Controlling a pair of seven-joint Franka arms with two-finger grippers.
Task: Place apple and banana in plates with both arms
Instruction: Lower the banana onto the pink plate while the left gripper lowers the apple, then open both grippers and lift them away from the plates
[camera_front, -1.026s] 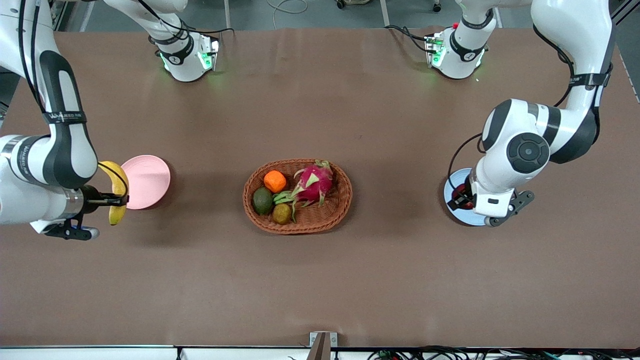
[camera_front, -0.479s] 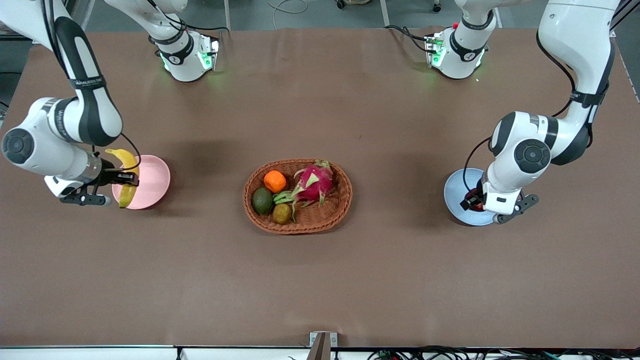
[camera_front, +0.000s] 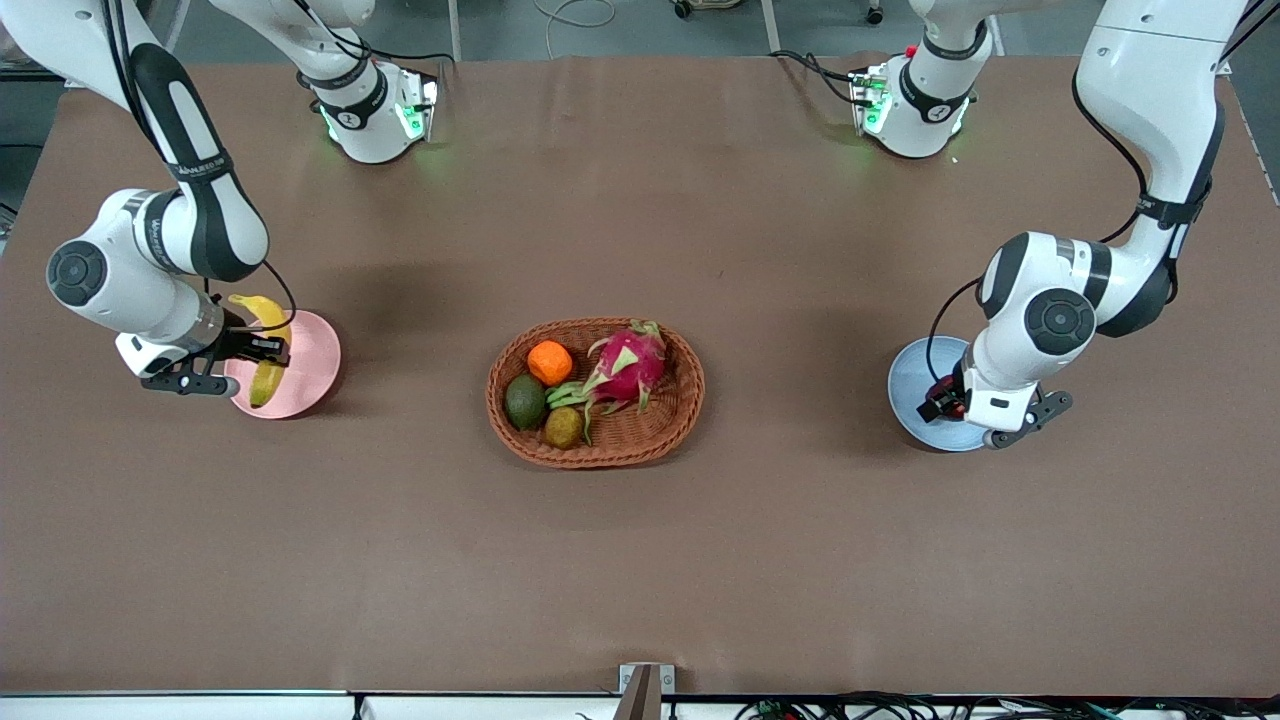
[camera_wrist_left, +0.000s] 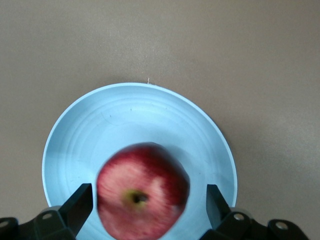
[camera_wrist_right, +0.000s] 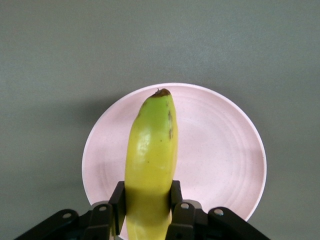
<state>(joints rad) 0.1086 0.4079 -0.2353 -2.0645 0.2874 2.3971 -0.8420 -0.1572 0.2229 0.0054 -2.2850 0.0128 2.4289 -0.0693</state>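
The dark-red apple (camera_wrist_left: 142, 192) sits between the spread fingers (camera_wrist_left: 80, 206) of my left gripper (camera_wrist_left: 148, 200), with a gap on each side, just above or on the light blue plate (camera_wrist_left: 140, 115). In the front view this gripper (camera_front: 945, 400) is low over the blue plate (camera_front: 910, 380) at the left arm's end. My right gripper (camera_wrist_right: 147, 197) is shut on the yellow banana (camera_wrist_right: 150, 150) and holds it over the pale pink plate (camera_wrist_right: 215, 150). In the front view the banana (camera_front: 266, 378) and right gripper (camera_front: 268, 348) are over the pink plate (camera_front: 315, 350).
An oval wicker basket (camera_front: 692, 395) stands mid-table with an orange (camera_front: 549, 362), a pink dragon fruit (camera_front: 628, 365), an avocado (camera_front: 524, 400) and a small brownish fruit (camera_front: 564, 427). Both arm bases stand along the table edge farthest from the front camera.
My right arm has swung the banana from beside the pink plate to over it and lower. My left arm has shifted slightly over the blue plate.
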